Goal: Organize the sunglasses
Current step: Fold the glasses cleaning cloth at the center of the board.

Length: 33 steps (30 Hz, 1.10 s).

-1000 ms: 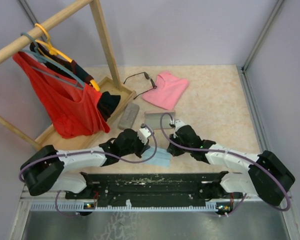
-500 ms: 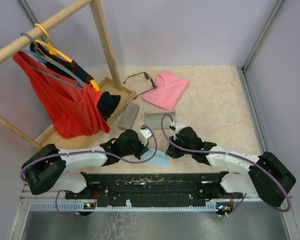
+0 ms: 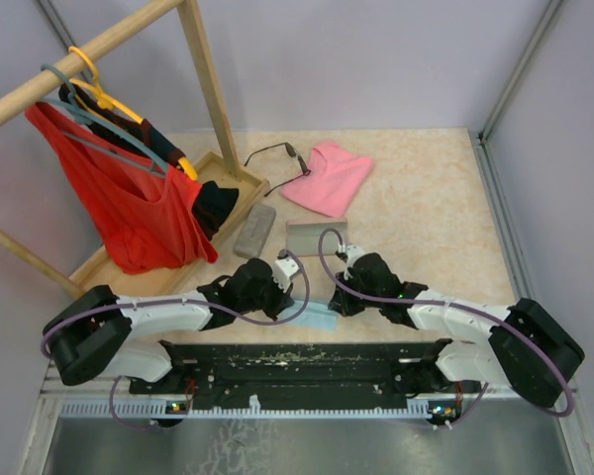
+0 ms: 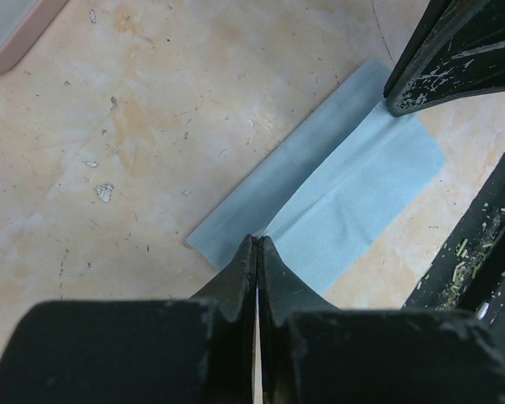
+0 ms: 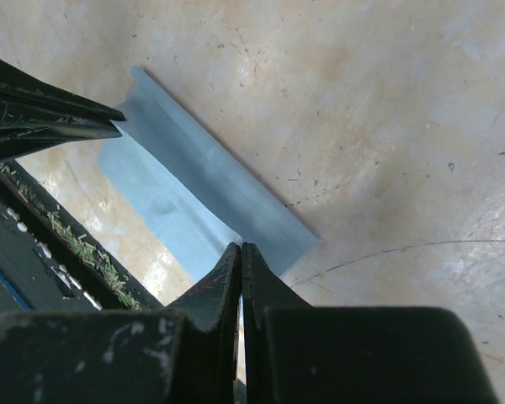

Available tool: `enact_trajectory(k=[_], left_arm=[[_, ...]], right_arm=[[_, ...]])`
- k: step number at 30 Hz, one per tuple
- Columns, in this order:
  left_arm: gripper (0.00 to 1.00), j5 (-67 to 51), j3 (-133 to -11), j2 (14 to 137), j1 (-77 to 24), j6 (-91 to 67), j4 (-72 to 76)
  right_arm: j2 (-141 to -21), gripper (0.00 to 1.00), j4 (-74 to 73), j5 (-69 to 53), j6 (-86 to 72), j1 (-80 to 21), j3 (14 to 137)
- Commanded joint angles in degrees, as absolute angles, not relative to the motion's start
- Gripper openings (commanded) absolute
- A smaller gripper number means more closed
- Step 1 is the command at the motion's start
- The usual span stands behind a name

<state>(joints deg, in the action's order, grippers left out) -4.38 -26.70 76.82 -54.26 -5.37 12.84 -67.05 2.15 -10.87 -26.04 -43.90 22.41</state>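
One pair of thin dark wire-framed sunglasses (image 3: 277,155) lies at the back of the table, beside a pink cloth (image 3: 329,176), far from both arms. Near the front edge a light-blue cloth (image 3: 319,318) lies folded lengthwise. My left gripper (image 3: 293,299) is shut on its left end (image 4: 257,242), and the cloth (image 4: 353,194) stretches away from the tips. My right gripper (image 3: 335,299) is shut on the opposite end (image 5: 241,248) of the same cloth (image 5: 185,194). The two grippers face each other across it.
A grey oblong case (image 3: 255,230) and a second grey case (image 3: 315,236) lie just behind the grippers. A wooden rack (image 3: 203,69) with a red garment (image 3: 139,213) on hangers stands at the left. The black base rail (image 3: 307,361) runs close in front of the cloth's near edge.
Both grippers have drawn slightly toward the near edge, still shut. The light-blue cloth has come with them and shows narrower than before.
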Motion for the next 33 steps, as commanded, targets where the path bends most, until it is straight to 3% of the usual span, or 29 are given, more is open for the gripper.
enact_trajectory(k=[1,33], left_arm=[[0.01,-6.08,-25.98,76.2,-54.25,-6.64,12.59],[0.01,-9.35,-25.43,75.25,-54.53,-8.44,10.59]], right_arm=[[-67.38,0.0,4.58,-11.76,-26.59,-43.92,22.55],[-67.11,0.01,3.35,-12.78,-27.3,-46.48,21.19]])
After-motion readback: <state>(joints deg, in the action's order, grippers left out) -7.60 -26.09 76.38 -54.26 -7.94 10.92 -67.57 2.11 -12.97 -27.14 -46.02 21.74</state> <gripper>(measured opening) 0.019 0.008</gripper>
